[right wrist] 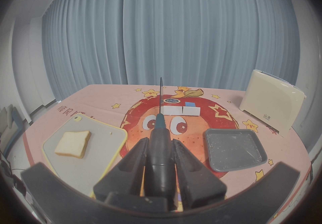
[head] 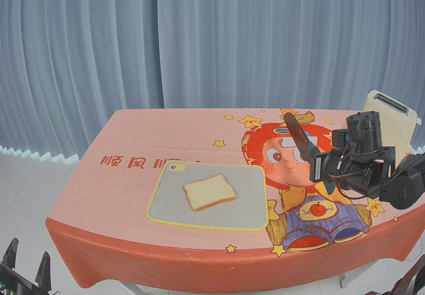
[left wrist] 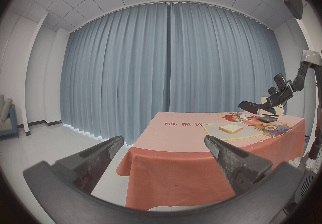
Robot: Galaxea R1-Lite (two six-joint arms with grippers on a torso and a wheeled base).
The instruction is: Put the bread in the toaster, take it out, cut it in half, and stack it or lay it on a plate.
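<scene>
Above the tabletop's right side: right end effector (right wrist: 160, 140) clamped on knife (head: 297, 132), blade toward far edge. Left end effector (left wrist: 163, 142) wide open, empty, off front-left corner. Bread (head: 209, 192) lies on board (head: 248, 214).

- A row of large red Chinese characters (head: 141, 162) is printed on the pink tablecloth (head: 133, 132) over the surface; the cutting board (head: 248, 216) covers the lower part of the last ones.
- A dark oval label (right wrist: 172, 100) with pale lettering sits on the cartoon figure (head: 283, 158)'s red cap; it is too small to read.
- An apple badge (head: 317, 209) on the figure's chest carries a curved line of dark script.
- The toaster (right wrist: 271, 97) has a small dark mark low on its side.
- A white sticker (head: 318, 168) with fine black print sits on the right arm's black wrist housing.
- The knife (head: 297, 131) blade bears a faint pale mark.
</scene>
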